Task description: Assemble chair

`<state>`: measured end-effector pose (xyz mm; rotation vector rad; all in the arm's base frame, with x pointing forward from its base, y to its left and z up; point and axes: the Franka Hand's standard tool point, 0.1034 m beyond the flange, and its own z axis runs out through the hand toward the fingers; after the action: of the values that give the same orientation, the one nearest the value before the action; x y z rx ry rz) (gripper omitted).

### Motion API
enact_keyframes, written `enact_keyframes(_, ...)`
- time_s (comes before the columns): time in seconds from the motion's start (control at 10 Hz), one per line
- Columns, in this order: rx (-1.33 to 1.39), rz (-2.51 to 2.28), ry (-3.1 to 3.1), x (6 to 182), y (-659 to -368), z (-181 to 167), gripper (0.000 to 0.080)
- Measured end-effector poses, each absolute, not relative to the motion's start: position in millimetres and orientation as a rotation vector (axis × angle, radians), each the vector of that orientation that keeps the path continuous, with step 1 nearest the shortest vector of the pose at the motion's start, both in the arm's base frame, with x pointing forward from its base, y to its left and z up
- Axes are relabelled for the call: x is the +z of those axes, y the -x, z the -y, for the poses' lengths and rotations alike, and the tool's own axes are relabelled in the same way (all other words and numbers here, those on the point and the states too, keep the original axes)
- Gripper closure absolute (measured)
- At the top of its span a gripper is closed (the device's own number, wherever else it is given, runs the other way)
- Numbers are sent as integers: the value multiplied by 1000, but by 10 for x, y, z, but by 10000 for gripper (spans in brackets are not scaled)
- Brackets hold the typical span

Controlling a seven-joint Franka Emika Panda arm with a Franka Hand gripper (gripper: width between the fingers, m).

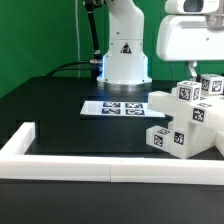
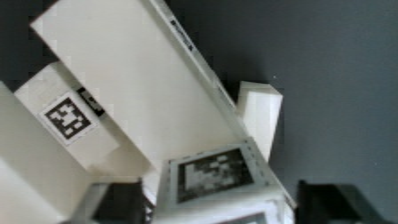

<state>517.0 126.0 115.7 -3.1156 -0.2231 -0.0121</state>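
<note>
1. Hanging over the chair parts [image 1: 185, 118] at the exterior view's right edge, the Franka arm's gripper [image 1: 190, 72] has its fingers down on either side of the top block of the pile.
2. The jaws are apart, but whether they are closing cannot be told: in the exterior view the fingers are blurred against the white parts, and in the wrist view only dark finger tips [image 2: 334, 203] show at the frame's edge.
3. The wrist view shows a long white slab [image 2: 151, 90] running slantwise beneath the jaws, with a tagged block [image 2: 222, 178] close to the fingers and another tagged piece [image 2: 68, 118] alongside it.
4. The marker board [image 1: 112, 107] lies flat on the black table [image 1: 50, 110], beside the pile and well clear of the jaws.
5. A white border rail [image 1: 90, 160] runs along the table's near edge, below the parts.
</note>
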Motion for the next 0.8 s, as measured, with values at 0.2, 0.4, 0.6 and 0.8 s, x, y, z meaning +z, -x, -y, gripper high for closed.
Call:
enact_keyframes(0.2, -12, 223, 3116, 1157, -5170, -1259, 517)
enact_keyframes(0.4, -12, 222, 3116, 1157, -5170, -1259, 513)
enact_keyframes(0.6, -12, 166, 3118, 1159, -5172, -1253, 513)
enact_keyframes(0.8, -6, -159, 3102, 1158, -5169, -1258, 513)
